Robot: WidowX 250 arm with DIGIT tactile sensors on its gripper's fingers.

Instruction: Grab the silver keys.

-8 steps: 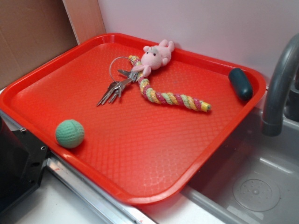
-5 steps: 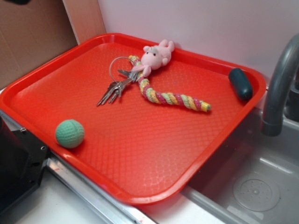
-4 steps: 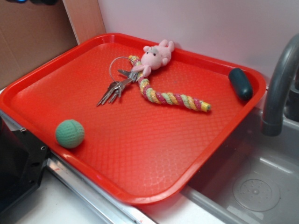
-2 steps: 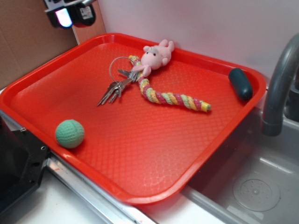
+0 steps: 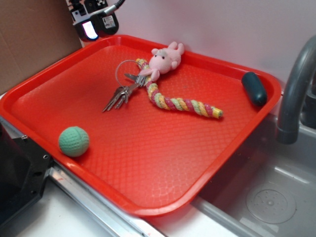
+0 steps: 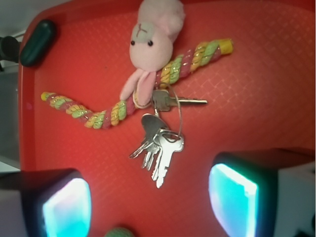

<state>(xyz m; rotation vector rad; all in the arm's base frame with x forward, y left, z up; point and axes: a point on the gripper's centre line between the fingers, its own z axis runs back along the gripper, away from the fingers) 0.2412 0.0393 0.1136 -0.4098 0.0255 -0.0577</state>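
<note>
**Keys lie ahead of the claw, long axis toward it**

In the exterior view, your gripper (image 5: 94,22) sits at the top-left of the frame, above the far-left rim of the red tray (image 5: 148,163). Only its lower part shows, so from here you cannot tell how wide it stands. The silver keys (image 5: 118,96) lie flat on the tray floor, toward the back and left of middle, well apart from the gripper, lower and to its right in the frame. Their thin wire ring (image 5: 126,69) lies on the far side of the blades, next to the pink plush toy (image 5: 165,58), whose striped rope tail (image 5: 182,103) runs off to the right. The green ball (image 5: 74,141) and the dark capsule-shaped object (image 5: 254,89) are both well clear of the keys.

In the wrist view, you are looking down on the tray between two fingertips (image 6: 66,207), which appear at the bottom left and bottom right, spread wide with nothing between them. The bunch of key blades sits just above the gap and about centred in it. Most blades fan downward toward the claw, so their long axis runs roughly up and down the picture, across the line between the fingers. One key (image 6: 180,101) sticks out sideways to the right. The plush toy touches the ring end, at the top of the bunch.

My judgement: the move ahead is forward and down, aimed at the blade cluster, not the ring end, to keep the fingers off the plush.
</note>
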